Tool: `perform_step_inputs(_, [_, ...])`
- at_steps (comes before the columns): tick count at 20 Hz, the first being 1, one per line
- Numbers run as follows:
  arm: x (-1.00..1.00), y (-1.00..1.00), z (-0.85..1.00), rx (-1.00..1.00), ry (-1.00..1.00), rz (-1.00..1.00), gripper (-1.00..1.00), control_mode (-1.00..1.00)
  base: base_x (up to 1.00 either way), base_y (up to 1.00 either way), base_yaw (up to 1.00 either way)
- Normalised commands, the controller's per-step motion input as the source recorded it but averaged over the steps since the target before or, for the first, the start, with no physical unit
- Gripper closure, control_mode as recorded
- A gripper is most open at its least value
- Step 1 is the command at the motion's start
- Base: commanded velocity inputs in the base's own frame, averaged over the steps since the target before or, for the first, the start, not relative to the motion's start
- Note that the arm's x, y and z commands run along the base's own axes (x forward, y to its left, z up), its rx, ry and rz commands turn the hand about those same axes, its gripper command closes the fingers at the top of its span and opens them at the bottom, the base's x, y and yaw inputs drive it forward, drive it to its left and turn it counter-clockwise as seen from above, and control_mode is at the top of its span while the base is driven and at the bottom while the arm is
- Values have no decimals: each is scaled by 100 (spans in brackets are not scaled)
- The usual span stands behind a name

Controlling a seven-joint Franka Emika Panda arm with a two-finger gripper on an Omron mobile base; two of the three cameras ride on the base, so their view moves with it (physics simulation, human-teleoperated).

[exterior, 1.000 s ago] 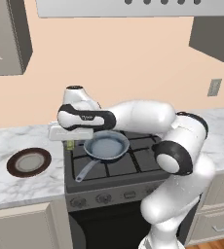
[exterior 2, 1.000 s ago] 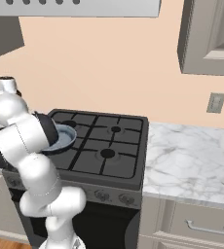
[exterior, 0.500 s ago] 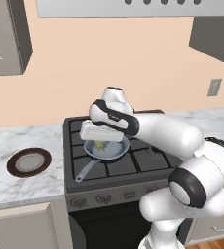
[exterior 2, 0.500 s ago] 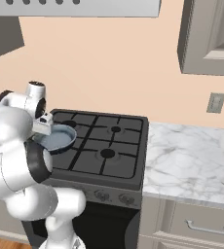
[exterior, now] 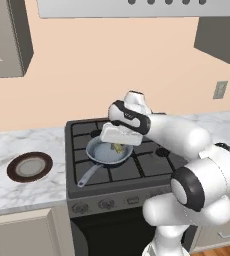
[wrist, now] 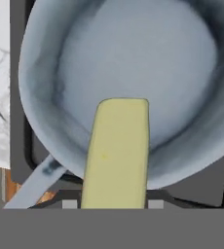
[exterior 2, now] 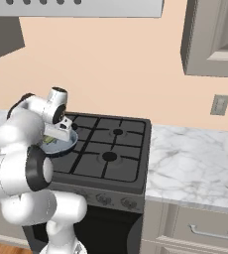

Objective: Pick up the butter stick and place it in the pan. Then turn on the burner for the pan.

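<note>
Gripper pinching the butter stick, long axis running bottom to top of the hand view. Hanging over the pan's near rim, bowl center further up-frame. Likely needs a small carry that way before release.

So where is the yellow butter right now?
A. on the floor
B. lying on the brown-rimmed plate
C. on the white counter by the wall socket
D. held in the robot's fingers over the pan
D: in the hand view the butter sticks out from between the fingers above the pan, not lying loose in it.
</note>
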Motion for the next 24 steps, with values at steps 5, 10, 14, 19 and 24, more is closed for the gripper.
perform_step_inputs(5, [81, -6, -33, 0, 18, 0, 100, -100, 0, 0, 0])
perform_step_inputs(10, [41, 9, -15, -3, 12, 0, 100, -100, 0, 0, 0])
perform_step_inputs(14, [18, 28, -12, -8, 10, 0, 100, -100, 0, 0, 0])
perform_step_inputs(19, [2, 23, -22, -10, 1, 0, 100, -100, 0, 0, 0])
perform_step_inputs(24, [-6, 6, -27, -2, -1, -2, 100, -100, 0, 0, 0])
